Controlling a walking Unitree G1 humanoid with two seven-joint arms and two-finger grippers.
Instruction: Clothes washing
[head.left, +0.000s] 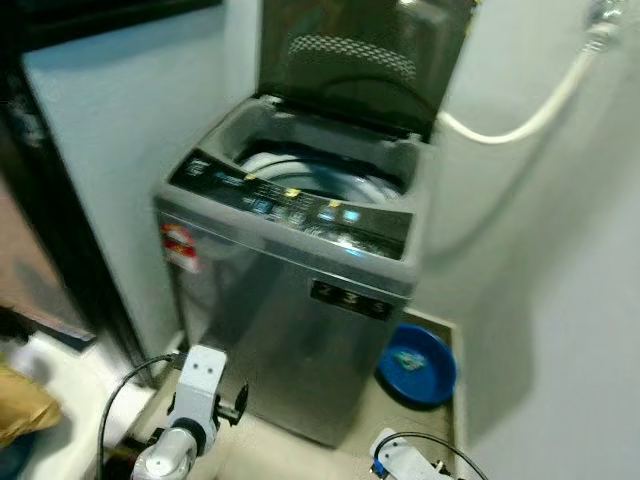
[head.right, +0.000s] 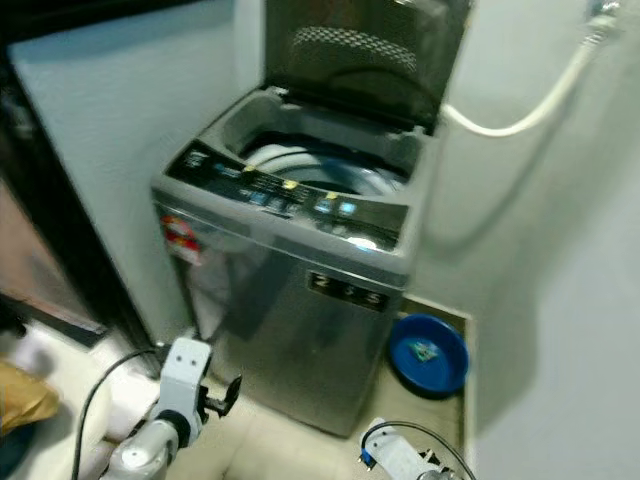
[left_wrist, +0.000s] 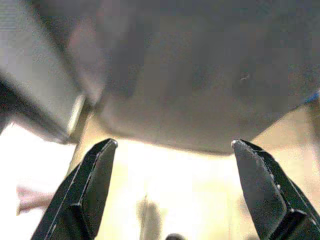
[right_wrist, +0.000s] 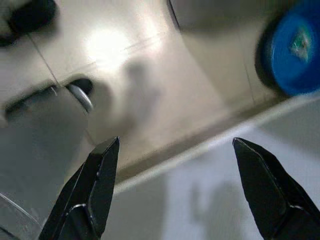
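While the top-loading washing machine (head.left: 300, 270) stands lid-up against the wall, drum exposed, both arms hang low before it; left gripper (left_wrist: 172, 187) and right gripper (right_wrist: 175, 185) gape wide, empty; laundry likely must be fetched next; blue basin (head.left: 418, 364) sits beside the machine.

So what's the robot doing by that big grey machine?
It's standing in front of a washing machine whose lid is flipped up, so you can see down into the tub. Both arms hang low with nothing in them: the left claw and the right claw are each open and empty. A blue basin sits on the floor to the machine's right, and a white hose runs along the wall. No clothes are being handled yet.
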